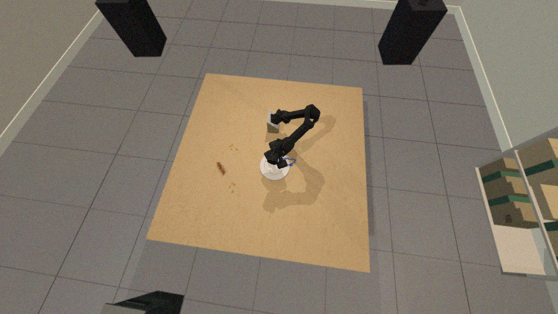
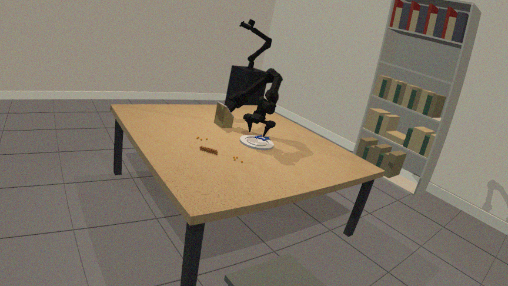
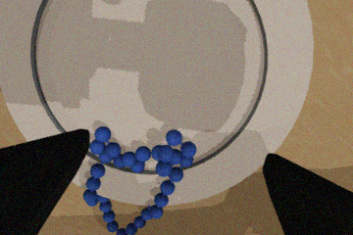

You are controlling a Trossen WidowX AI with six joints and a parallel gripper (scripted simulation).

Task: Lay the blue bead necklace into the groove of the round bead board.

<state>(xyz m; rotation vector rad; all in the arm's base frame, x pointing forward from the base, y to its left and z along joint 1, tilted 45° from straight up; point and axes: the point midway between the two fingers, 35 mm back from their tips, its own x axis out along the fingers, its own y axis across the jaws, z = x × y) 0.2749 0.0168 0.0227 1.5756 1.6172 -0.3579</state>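
The round white bead board (image 1: 270, 172) (image 2: 247, 140) (image 3: 288, 24) lies on the wooden table, with a dark circular groove (image 3: 262, 31). The blue bead necklace (image 1: 290, 161) (image 2: 261, 138) (image 3: 133, 177) lies bunched across the board's rim: part of it rests on the groove, and a loop hangs off the rim onto the table. My gripper (image 1: 276, 161) (image 2: 258, 131) (image 3: 178, 152) hangs a little above the necklace, open and empty, one finger on each side of it.
A brown bead string (image 1: 221, 167) (image 2: 208, 150) and scattered small orange beads (image 1: 231, 187) (image 2: 236, 159) lie on the table (image 1: 247, 228) left of the board. A tan block (image 1: 272, 123) (image 2: 224, 115) stands by the arm's base. A bookshelf (image 2: 415, 92) stands to the right.
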